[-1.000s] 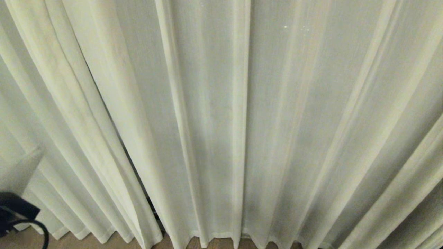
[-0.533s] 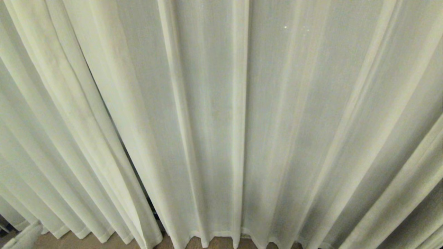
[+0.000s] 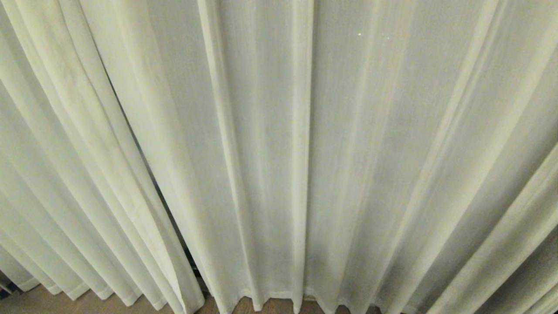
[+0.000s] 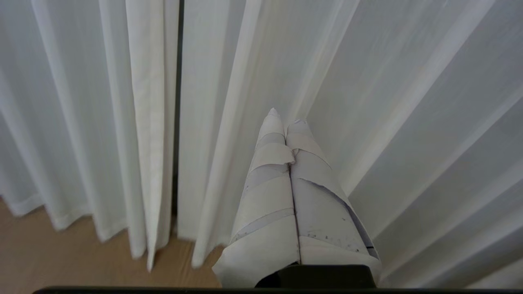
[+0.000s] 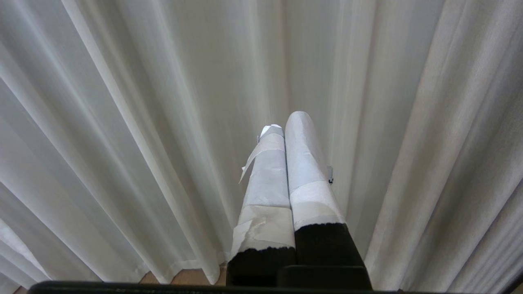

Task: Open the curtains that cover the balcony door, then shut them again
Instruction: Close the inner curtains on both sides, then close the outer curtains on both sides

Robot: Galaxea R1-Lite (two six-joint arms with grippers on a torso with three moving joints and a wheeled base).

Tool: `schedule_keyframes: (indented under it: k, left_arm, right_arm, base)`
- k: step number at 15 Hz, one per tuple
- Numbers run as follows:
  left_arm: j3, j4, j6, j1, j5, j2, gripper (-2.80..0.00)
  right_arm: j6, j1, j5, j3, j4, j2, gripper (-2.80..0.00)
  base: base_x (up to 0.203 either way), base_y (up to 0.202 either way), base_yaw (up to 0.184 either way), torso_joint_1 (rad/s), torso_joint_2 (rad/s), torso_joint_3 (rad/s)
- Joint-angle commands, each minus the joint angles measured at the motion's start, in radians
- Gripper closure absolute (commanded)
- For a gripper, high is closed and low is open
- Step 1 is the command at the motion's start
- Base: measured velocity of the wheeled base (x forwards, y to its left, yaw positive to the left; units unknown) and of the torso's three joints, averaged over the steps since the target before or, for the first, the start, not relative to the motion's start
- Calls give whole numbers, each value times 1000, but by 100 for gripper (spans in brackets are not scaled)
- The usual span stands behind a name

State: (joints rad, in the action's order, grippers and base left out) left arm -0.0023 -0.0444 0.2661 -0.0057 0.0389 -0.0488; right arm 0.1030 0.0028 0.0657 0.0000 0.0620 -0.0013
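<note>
The cream-white pleated curtains (image 3: 279, 157) hang drawn across the whole head view, down to the floor. The balcony door is hidden behind them; only a thin dark slit (image 4: 178, 102) shows between two panels. In the left wrist view my left gripper (image 4: 284, 116) has its white-taped fingers pressed together, empty, pointing at the curtains (image 4: 408, 102) just beside that slit. My right gripper (image 5: 284, 122) is shut and empty too, aimed at the curtain folds (image 5: 122, 122). Neither gripper appears in the head view.
A strip of light wooden floor (image 3: 43, 303) shows under the curtain hems, and again in the left wrist view as floor (image 4: 49, 253). A small dark object (image 3: 4, 288) sits at the lower left edge of the head view.
The left arm, seen at the lower left corner of the head view a second ago, has dropped out of that view. The left-hand curtain folds it was touching hang straight again.
</note>
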Motion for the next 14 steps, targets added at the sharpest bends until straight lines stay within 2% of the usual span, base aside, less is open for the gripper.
schedule_keyframes:
  k: [1,3,5,7,14]
  left_arm:
    - [1,-3,-39,1,2,49,0]
    - [-4,1,-113,1,1,49,0]
    - [-10,3,-126,1,4,49,0]
    - [-17,1,-181,1,12,49,0]
    - [1,29,-255,1,-7,49,0]
  right_arm:
    - [0,0,0,0,1,1,0]
    - [1,0,0,0,1,1,0]
    - [0,2,0,0,1,1,0]
    - [0,1,0,0,1,1,0]
    - [0,0,0,0,1,1,0]
  base:
    - [0,0,0,0,0,0]
    - [0,0,0,0,0,0]
    - [0,0,0,0,0,0]
    - [0,0,0,0,0,0]
    - [0,0,0,0,0,0]
